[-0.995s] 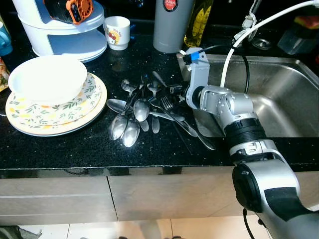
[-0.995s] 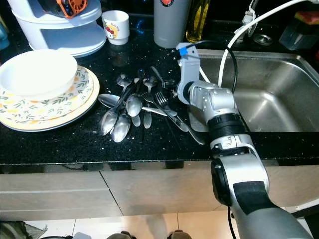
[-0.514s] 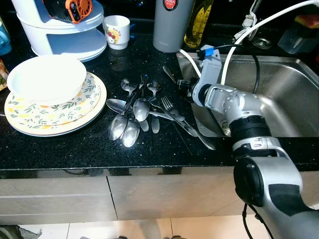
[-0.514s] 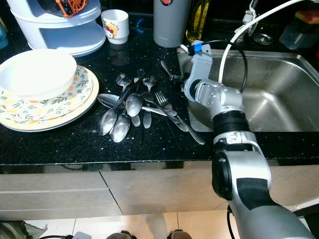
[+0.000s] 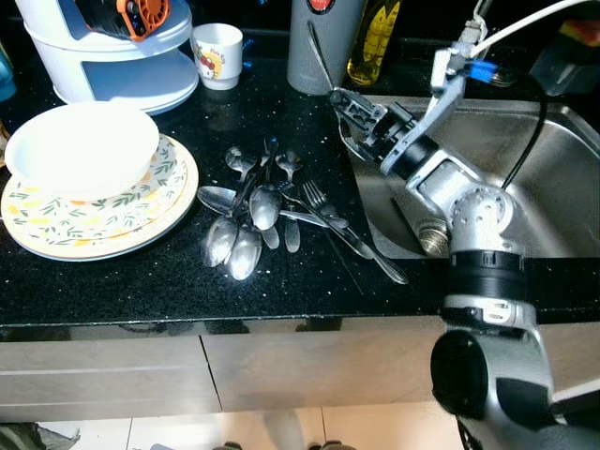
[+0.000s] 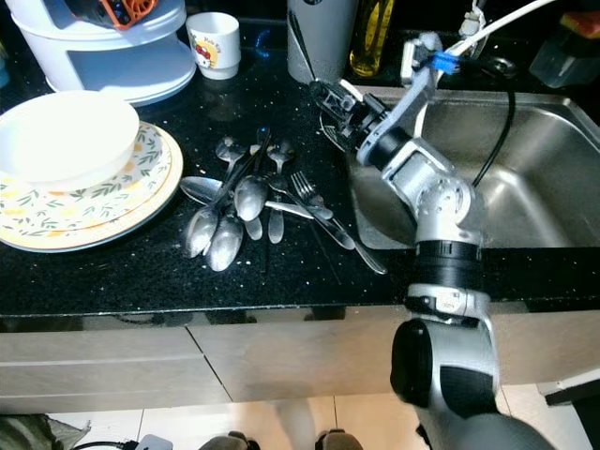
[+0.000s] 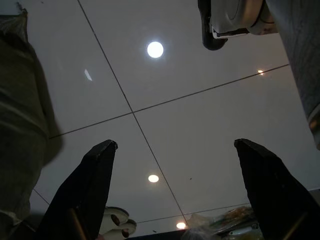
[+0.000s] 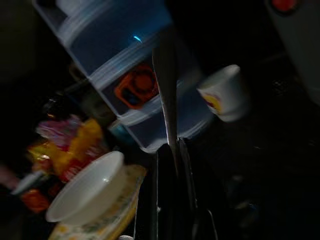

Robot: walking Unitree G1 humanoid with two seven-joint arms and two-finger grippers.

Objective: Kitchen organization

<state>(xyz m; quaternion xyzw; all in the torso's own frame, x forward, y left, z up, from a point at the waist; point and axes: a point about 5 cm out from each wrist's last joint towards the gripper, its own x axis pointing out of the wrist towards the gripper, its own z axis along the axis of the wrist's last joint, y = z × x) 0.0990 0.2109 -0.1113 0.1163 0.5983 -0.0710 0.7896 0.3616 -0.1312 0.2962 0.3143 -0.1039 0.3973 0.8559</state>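
The right gripper (image 5: 339, 97) hangs over the black speckled countertop (image 5: 141, 272) beside the steel sink (image 5: 525, 187), pinching a slender metal utensil (image 5: 320, 58) behind the heap of spoons and forks (image 5: 272, 211).

black speckled counter (image 5: 141, 272) | steel sink (image 5: 544, 187) | pale cabinet fronts (image 5: 281, 370)

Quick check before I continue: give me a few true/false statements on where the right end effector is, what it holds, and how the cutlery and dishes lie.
1. The right end effector grips a thin metal utensil. True.
2. It holds it over the plates. False: above the counter edge beside the sink.
3. The white bowl sits on the stacked plates. True.
4. The spoon pile lies in the sink. False: on the black counter.
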